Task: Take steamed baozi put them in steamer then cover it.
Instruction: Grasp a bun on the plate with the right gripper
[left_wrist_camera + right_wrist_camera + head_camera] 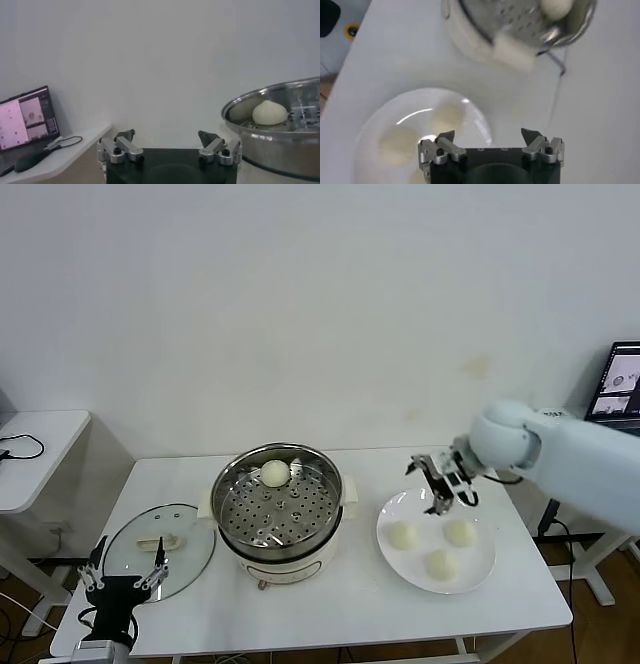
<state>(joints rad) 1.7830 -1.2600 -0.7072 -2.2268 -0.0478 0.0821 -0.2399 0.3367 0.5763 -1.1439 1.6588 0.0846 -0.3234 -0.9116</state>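
the steamer (279, 509) is standing upright at the middle of the white table (340, 604), mouth facing up, perforated tray lying level inside; count of steamers: one; its side handles are lining up across the table, one toward each arm.

steamed baozi, count: four; one baozi in the steamer (275, 473) is sitting on the tray against the far wall; three baozi on the white plate (478, 572), to the steamer's right: the left bun (402, 535), the right bun (460, 532) and the near bun (439, 564), all apart from one another; each is round, so no long axis is showing.

the cover (160, 550) is lying flat on the table to the steamer's left, its rim just beside the steamer's base, handle facing up with its long axis running across the table; count: one.

the right gripper (447, 483) is hovering over the far edge of the plate, fingers spread wide and pointing down, gripping nothing; the left gripper (124, 569) is waiting at the near left corner of the table by the cover's near rim, fingers likewise spread wide and empty.

a laptop (622, 384) is showing at the far right; a small side table (30, 449) is standing at the far left.
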